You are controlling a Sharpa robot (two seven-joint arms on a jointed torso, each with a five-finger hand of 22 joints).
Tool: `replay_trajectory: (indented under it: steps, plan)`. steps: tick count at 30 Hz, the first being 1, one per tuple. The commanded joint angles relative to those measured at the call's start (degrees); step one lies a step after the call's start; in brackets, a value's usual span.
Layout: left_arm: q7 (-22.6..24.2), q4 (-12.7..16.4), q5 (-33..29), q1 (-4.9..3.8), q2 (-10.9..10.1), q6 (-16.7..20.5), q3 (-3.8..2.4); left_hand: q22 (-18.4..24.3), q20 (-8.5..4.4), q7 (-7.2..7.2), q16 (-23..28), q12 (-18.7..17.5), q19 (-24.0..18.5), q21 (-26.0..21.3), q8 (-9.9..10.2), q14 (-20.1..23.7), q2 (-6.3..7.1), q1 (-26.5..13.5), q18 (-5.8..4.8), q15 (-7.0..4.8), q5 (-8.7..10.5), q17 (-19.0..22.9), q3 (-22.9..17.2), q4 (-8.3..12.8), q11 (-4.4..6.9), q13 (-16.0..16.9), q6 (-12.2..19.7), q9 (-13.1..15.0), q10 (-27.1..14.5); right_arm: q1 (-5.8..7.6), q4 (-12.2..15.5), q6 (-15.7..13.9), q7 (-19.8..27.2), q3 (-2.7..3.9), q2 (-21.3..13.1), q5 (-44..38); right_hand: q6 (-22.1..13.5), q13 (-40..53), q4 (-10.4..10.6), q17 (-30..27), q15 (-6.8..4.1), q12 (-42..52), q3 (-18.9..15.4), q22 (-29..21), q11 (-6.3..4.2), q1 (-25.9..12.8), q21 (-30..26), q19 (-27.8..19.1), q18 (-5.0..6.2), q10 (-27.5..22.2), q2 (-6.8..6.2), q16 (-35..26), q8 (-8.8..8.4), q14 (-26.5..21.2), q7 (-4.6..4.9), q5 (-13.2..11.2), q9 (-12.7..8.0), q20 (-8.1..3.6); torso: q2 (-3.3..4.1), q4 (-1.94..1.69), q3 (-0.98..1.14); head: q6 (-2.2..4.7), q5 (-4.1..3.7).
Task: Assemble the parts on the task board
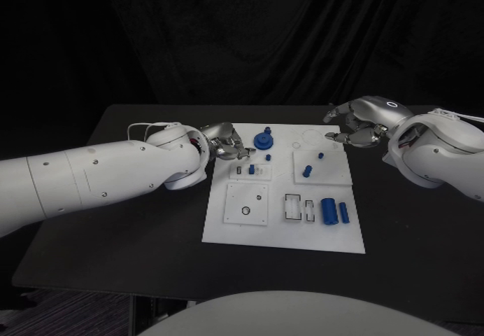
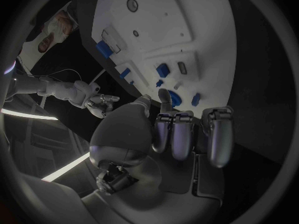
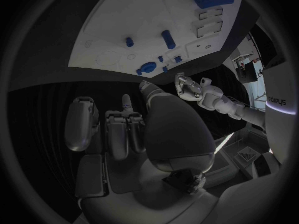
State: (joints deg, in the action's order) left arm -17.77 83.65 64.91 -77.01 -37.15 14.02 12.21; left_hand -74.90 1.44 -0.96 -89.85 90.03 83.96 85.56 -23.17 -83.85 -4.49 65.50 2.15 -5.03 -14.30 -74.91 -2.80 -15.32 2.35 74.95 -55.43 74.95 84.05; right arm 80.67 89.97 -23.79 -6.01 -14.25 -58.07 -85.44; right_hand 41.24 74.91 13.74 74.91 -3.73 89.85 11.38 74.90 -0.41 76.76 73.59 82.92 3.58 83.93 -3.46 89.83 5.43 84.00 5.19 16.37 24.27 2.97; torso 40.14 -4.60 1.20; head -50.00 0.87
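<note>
Taking the board [image 1: 283,234] as our landmark and working from its left edge across, we find the left hand [image 1: 224,143] at the board's far left corner, over the white board. Its fingers [image 2: 176,134] are curled in toward the palm, as the left wrist view shows, and most likely hold something. Just beside that hand, on the board's far left part, stands the blue knob [image 1: 264,140], a round piece with a stem rising from it; a short blue peg [image 1: 251,169] stands a little nearer to us.

In the board's middle, on a raised square, a small blue pin [image 1: 306,169] stands upright. Nearer our edge of the board, two blue cylinders lie on their sides: the thick one [image 1: 328,211] and the thin one [image 1: 344,213] just beside it, their long axes running from the near edge toward the far edge, next to two rectangular slots [image 1: 292,207].

At the board's far right corner hangs the right hand [image 1: 355,126], above the surface and holding nothing we can see; its fingers are bent inward and narrow.

We judge the cylinders to be loose parts not yet seated. They lie toward the near right of the board, well apart from both hands, and the right hand is the nearer one. A grasp across the short width, with the hand brought toward us from the far corner, looks the likeliest approach.
</note>
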Motion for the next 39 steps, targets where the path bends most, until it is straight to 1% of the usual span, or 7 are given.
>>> replay_trajectory:
  steps: [1,6,13,20,22,31,39]
  plan:
    - [2.6,0.5,2.3,-1.46,-0.5,1.9,-0.09,-11.3,-0.32,0.18,-0.1,0.0,2.8,0.3,-0.4,-6.1,0.25,1.0,-0.69,-0.39,0.06,-15.1,-0.4,0.0,0.52,15.0,0.4,1.4,5.9,-0.14,0.0,0.2,-1.2,0.04,-0.1,-0.2,0.4,15.1,-0.3,15.1,0.51,0.2,-0.2,10.5,0.5,0.6,-0.3,-0.2,-0.05,6.1,0.03,0.2,-0.35,6.0,-0.03,-0.1,-0.1,0.19,0.03,0.01,0.0,0.0,0.01]
    - [1.6,-0.5,2.6,-3.27,-0.8,-2.5,-0.09,-11.5,-0.33,0.14,-0.1,0.0,3.0,0.6,-0.3,-6.1,0.54,1.9,-0.8,-0.38,0.06,-15.1,-0.6,-0.2,0.51,15.0,0.7,1.4,5.9,-0.13,0.0,0.3,-1.4,0.04,-0.1,-0.2,0.4,15.1,-0.2,15.1,0.52,0.2,-0.2,10.5,0.51,0.4,-0.3,-0.2,-0.05,6.1,0.1,0.2,-0.38,6.0,-0.03,-0.1,-0.1,0.2,0.0,-0.03,0.02,0.0,0.16]
    - [-1.0,-4.7,2.7,-4.07,0.9,-8.3,-0.08,-11.7,-0.3,-0.11,-0.1,0.0,3.1,0.6,0.1,-6.1,0.6,2.0,-0.83,-0.31,0.1,-15.1,-0.5,-1.0,0.38,15.0,1.2,1.2,5.9,-0.13,-0.1,0.3,-1.4,0.04,0.2,-0.2,0.4,15.1,-0.1,15.1,0.53,0.2,-0.2,10.5,0.51,0.4,-0.3,-0.2,-0.06,6.1,0.15,0.2,-0.41,6.0,-0.03,-0.1,-0.2,0.21,0.06,-0.07,0.04,0.0,0.04]
    - [-2.4,-9.2,2.7,-3.99,3.4,-11.3,-0.07,-11.7,-0.05,-0.58,-0.1,0.0,3.1,0.6,0.7,-6.1,0.86,-0.7,-0.85,0.01,0.2,-15.1,0.9,-1.5,-0.02,15.0,1.4,0.9,5.9,-0.21,-0.3,0.5,-1.2,0.04,0.3,-0.2,0.4,15.1,-0.1,15.1,0.53,0.2,-0.2,10.4,0.51,0.3,-0.3,-0.2,-0.05,6.1,0.18,0.2,-0.41,6.0,-0.03,-0.1,-0.2,0.21,-0.01,-0.06,0.18,0.0,-0.15]
    - [-2.6,-10.5,2.8,-3.9,4.1,-12.0,-0.07,-11.8,0.05,-0.65,-0.1,0.0,3.1,0.7,0.8,-6.1,0.89,-2.3,-0.86,0.11,0.2,-15.1,1.6,-1.5,-0.1,15.0,1.2,0.9,5.9,-0.3,-0.3,0.5,-1.2,0.04,0.3,-0.2,0.4,15.1,-0.1,15.1,0.53,0.2,-0.2,10.4,0.51,0.3,-0.3,-0.2,-0.05,6.1,0.18,0.2,-0.41,6.0,-0.03,-0.1,-0.2,0.21,0.02,-0.06,0.11,0.0,-0.09]
    - [-2.8,-14.1,2.8,-3.51,6.4,-13.8,-0.07,-11.8,0.09,-0.65,-0.1,0.0,3.1,0.6,0.9,-6.1,0.91,-2.9,-0.85,0.13,0.19,-15.1,1.9,-1.5,-0.12,15.0,1.1,0.9,5.9,-0.41,-0.4,0.4,-1.1,0.04,0.5,-0.2,0.5,15.1,-0.1,15.1,0.53,0.2,-0.2,10.5,0.51,0.3,-0.3,-0.2,-0.05,6.1,0.21,0.2,-0.41,6.0,-0.03,-0.1,-0.2,0.21,0.21,0.21,-0.15,0.0,0.27]
    - [-2.8,-16.0,2.8,-3.18,7.5,-14.8,-0.07,-11.7,0.1,-0.65,-0.1,0.0,3.1,0.6,0.9,-6.1,0.9,-2.9,-0.83,0.14,0.18,-15.1,2.0,-1.4,-0.12,15.0,1.1,0.9,5.9,-0.43,-0.4,0.4,-1.1,0.04,0.6,-0.2,0.5,15.1,-0.1,15.1,0.53,0.2,-0.2,10.5,0.51,0.3,-0.3,-0.2,-0.05,6.1,0.21,0.2,-0.41,6.0,-0.03,-0.1,-0.2,0.21,0.23,0.17,-0.06,0.0,0.17]
